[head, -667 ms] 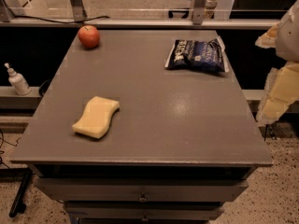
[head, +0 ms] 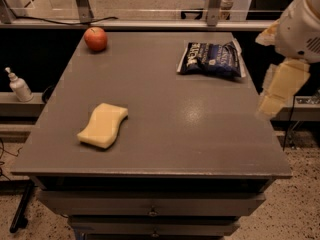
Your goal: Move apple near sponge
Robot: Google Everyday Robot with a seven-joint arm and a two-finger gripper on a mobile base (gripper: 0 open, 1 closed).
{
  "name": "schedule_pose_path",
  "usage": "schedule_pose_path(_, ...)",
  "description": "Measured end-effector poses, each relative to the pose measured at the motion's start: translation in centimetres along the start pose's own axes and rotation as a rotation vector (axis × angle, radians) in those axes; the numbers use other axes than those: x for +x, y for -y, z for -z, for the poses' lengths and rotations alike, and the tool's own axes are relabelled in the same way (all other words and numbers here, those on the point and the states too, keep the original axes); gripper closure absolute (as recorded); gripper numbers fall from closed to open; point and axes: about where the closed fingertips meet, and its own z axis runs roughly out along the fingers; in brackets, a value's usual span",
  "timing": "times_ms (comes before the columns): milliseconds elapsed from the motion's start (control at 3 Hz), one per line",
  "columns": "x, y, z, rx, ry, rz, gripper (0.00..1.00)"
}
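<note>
The apple (head: 95, 38) is small, round and red-orange, and sits at the far left corner of the grey table (head: 175, 134). The pale yellow sponge (head: 103, 125) with wavy sides lies near the front left, well apart from the apple. My gripper (head: 274, 100) hangs at the right edge of the view, beside the table's right side and above its edge, far from both the apple and the sponge. It holds nothing that I can see.
A dark blue crinkled snack bag (head: 212, 59) lies at the far right of the table. A white pump bottle (head: 19, 85) stands on a ledge to the left. A railing runs behind the table, and drawers sit below its front edge.
My gripper and arm have moved a little to the left, further into view. The apple, sponge and bag have not moved.
</note>
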Motion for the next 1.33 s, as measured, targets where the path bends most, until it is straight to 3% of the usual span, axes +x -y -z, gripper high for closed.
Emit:
schedule_pose_path(667,-3.7,2.9,-2.5,-0.004,0.094,0.026,0.00)
schedule_pose_path(1333,-4.8,3.7,-3.2,-0.006,0.120,0.033,0.00)
